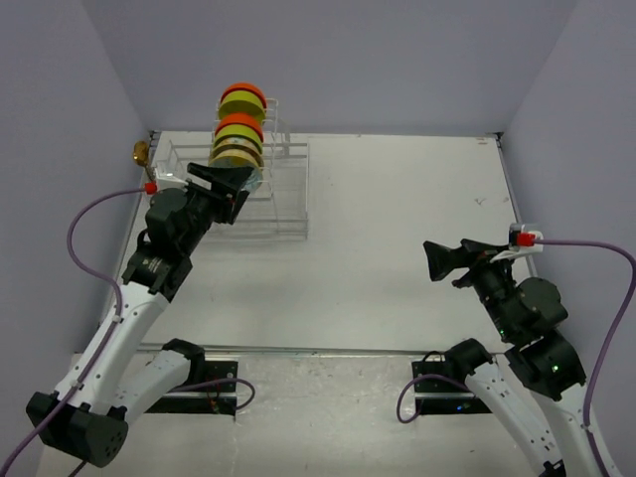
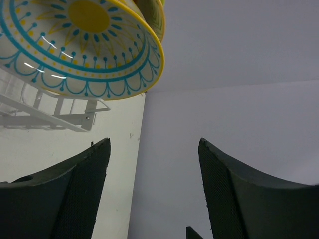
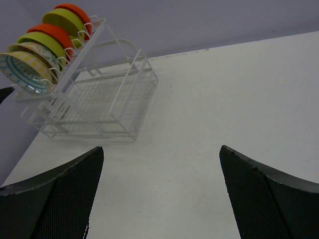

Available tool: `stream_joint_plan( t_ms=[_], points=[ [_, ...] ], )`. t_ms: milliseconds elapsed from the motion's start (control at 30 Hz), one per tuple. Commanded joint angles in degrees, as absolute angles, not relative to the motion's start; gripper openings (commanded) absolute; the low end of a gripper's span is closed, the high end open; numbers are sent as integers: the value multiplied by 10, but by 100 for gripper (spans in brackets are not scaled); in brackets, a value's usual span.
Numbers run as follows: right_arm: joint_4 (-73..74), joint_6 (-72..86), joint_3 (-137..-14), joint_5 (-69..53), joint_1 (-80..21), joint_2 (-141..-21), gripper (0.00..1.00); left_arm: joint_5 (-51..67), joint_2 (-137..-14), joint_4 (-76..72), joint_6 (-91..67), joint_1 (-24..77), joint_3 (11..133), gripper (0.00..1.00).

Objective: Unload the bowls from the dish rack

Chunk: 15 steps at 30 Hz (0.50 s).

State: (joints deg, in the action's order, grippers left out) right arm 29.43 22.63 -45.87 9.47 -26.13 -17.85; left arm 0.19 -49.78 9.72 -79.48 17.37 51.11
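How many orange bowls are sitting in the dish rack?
2. One orange bowl stands at the far end of the dish rack; the second orange bowl stands two slots nearer, a lime-green bowl between them. None looks hidden.

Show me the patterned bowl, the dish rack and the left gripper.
patterned bowl (image 2: 84, 55): left wrist view, on its painted underside.
dish rack (image 3: 94, 102): right wrist view, on the wire floor of its basket.
left gripper (image 2: 154, 147): left wrist view, midway between its fingertips.
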Motion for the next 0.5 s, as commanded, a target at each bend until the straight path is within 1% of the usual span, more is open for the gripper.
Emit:
stream_joint_plan(
  t_ms=[0,67,133,267,433,467],
  points=[
    [273,222,-455,89,-261,-170,99,-73,-529,27,-792,207,561,70],
    [273,222,-454,86,-261,-167,99,-90,-547,20,-782,214,577,58],
    [272,222,-454,84,-260,-163,99,-107,-559,17,-776,214,583,51],
    [271,221,-454,77,-261,-157,99,-155,-566,11,-751,214,588,50],
    [271,221,-453,73,-260,-149,99,-177,-581,18,-741,214,592,50],
    [269,221,-452,70,-261,-146,99,-179,-585,37,-739,214,605,46]
  ],
)
